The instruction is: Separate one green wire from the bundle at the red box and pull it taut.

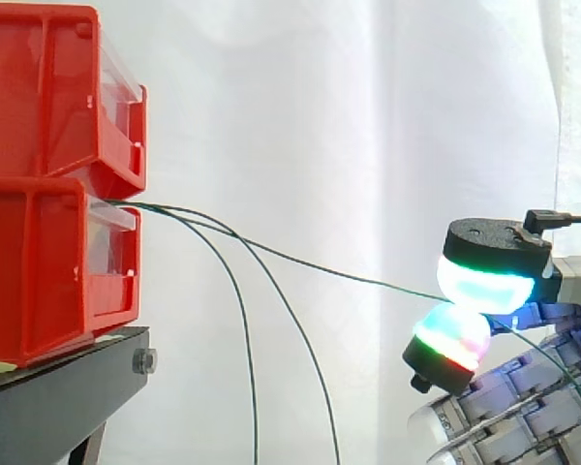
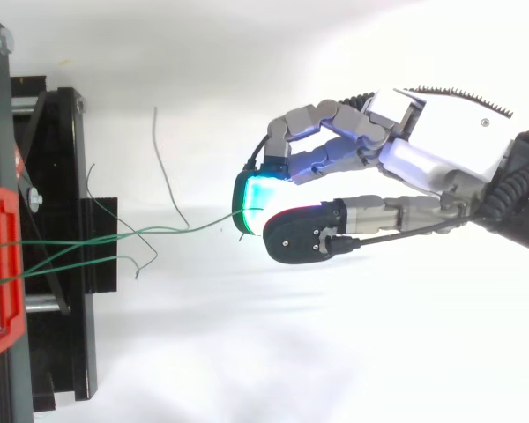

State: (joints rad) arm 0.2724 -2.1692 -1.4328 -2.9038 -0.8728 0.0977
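- The hand (image 2: 441,145) clamps one green wire (image 1: 349,276) between two rounded, glowing pads (image 1: 484,283).
- The wire leaves the gap at the front edge of the stacked red bins (image 1: 39,271) and runs almost straight to the pads. The other wires (image 1: 240,300) droop past the black stand (image 1: 58,387).
- It looks thin, light and springy, and probably slick — best pinched firmly near its free end and pulled steadily.

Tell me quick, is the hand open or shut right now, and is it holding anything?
The hand is shut on one green wire, pinched between its pads.
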